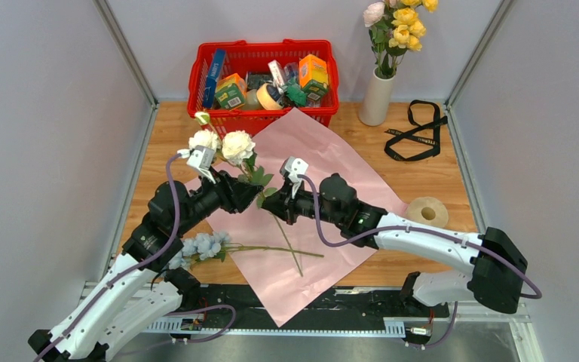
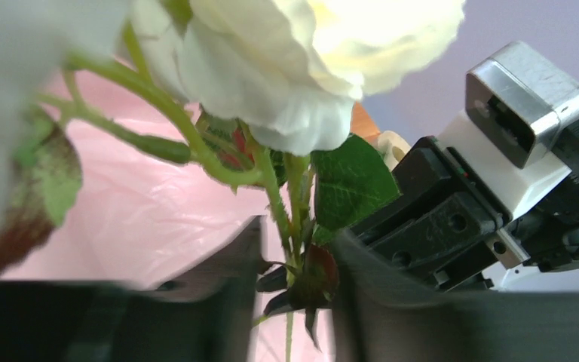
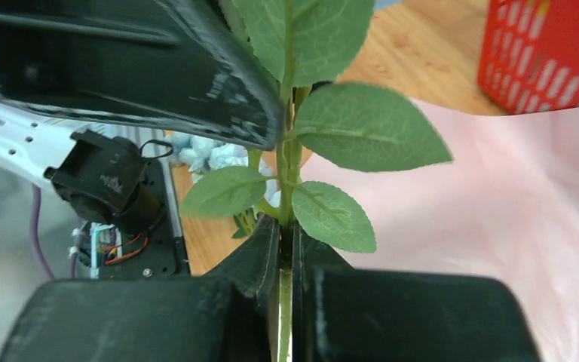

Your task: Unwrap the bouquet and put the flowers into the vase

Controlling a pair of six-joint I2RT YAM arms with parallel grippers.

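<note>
Writing: the cartons in the red basket (image 1: 264, 119) are showing printed labels, none legible from the overhead view. The right gripper (image 3: 286, 260) is clamping its matte black fingers together on the thin green stem of the white flowers (image 1: 235, 145), just below serrated, veined leaves. The left gripper (image 2: 294, 302) is standing with fingers apart, the same stem passing between them without clear contact, beneath soft, ruffled cream blooms. Both are holding above the crinkled pink paper (image 1: 332, 170), which is lying unfolded on the wood-grain table (image 1: 441, 177). The blue flowers (image 1: 202, 245) are lying at the paper's near-left edge. The vase (image 1: 377, 98), a plain matte off-white cylinder, is standing upright to the right of the basket, holding pink and yellow flowers (image 1: 401, 26). A black ribbon (image 1: 415, 132) is lying looped beside it, a tan roll (image 1: 427, 212) nearer
</note>
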